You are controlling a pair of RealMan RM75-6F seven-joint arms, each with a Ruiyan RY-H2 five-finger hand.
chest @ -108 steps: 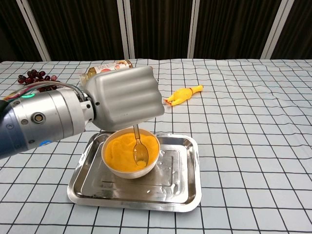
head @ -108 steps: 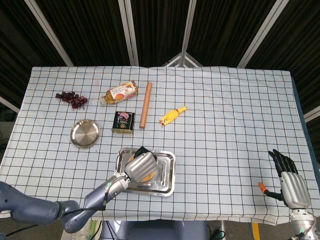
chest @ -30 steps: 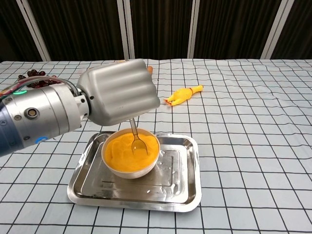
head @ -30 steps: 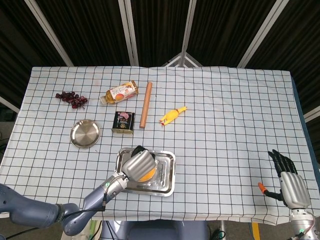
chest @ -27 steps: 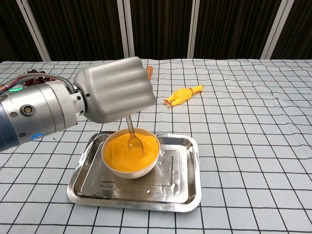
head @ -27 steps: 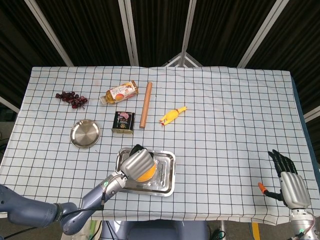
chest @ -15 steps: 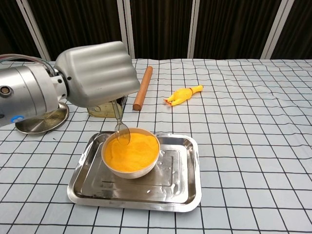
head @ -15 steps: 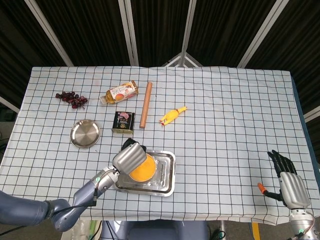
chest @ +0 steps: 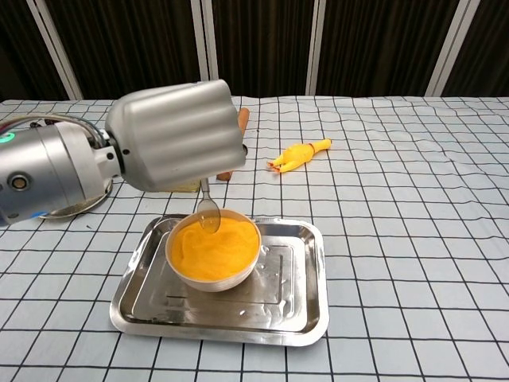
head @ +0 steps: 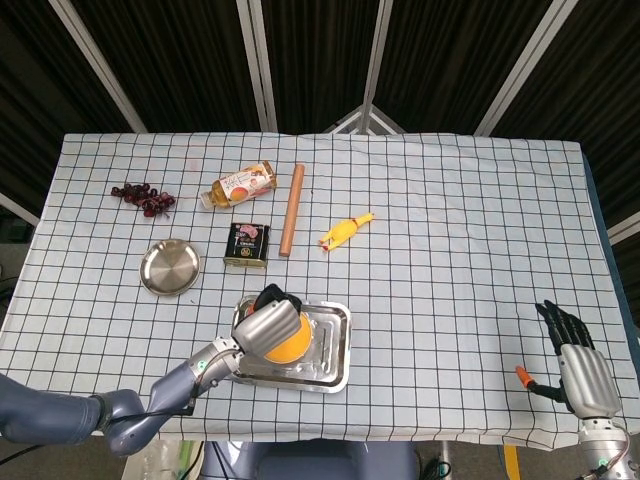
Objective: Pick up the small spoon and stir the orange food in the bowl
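My left hand (chest: 175, 135) (head: 262, 325) grips the small clear spoon (chest: 208, 213) by its handle. The spoon hangs down, its tip just at the far rim of the white bowl (chest: 238, 276), at the surface of the orange food (chest: 213, 248) (head: 285, 346). The bowl stands in a steel tray (chest: 298, 286) (head: 330, 345) near the table's front edge. My right hand (head: 582, 365) rests at the front right corner with its fingers spread, holding nothing; it shows only in the head view.
Behind the tray lie a dark tin (head: 247, 244), a wooden rolling pin (head: 292, 208), a bottle (head: 238, 184), a yellow rubber chicken (head: 344, 231) (chest: 299, 153), a small steel plate (head: 169, 267) and grapes (head: 143, 196). The thumb of my right hand has an orange tip.
My left hand has swung the spoon from the bowl's left rim to its far rim, after lifting it out of the middle of the food. The right hand has stayed still.
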